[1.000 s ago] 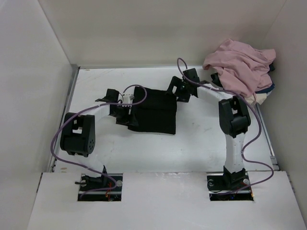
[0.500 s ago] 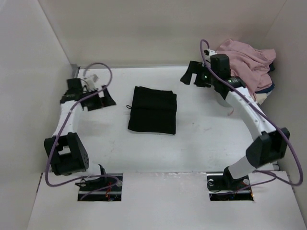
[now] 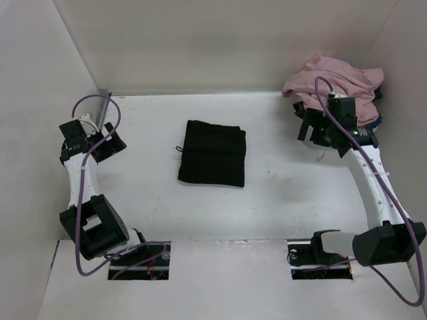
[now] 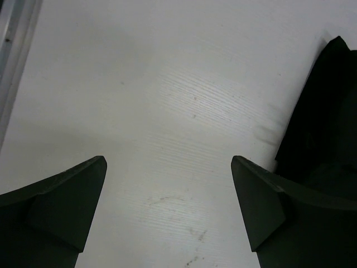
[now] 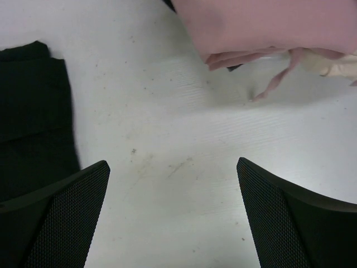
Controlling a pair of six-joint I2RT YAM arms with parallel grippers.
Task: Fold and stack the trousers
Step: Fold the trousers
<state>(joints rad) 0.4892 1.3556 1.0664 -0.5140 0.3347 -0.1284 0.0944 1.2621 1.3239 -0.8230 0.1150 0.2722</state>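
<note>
Now the trousers are lying folded mid-table, white table showing around every edge. The left gripper and right gripper are hanging near opposite sides, fingers spread wide, gripping nothing.

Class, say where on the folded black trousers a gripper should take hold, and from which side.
Probably the left edge of the trousers, midway along, approached low from the left. They lie flat as a folded rectangle on the table, so only an edge's stacked layers offer anything to pinch; the open left gripper faces that edge.
</note>
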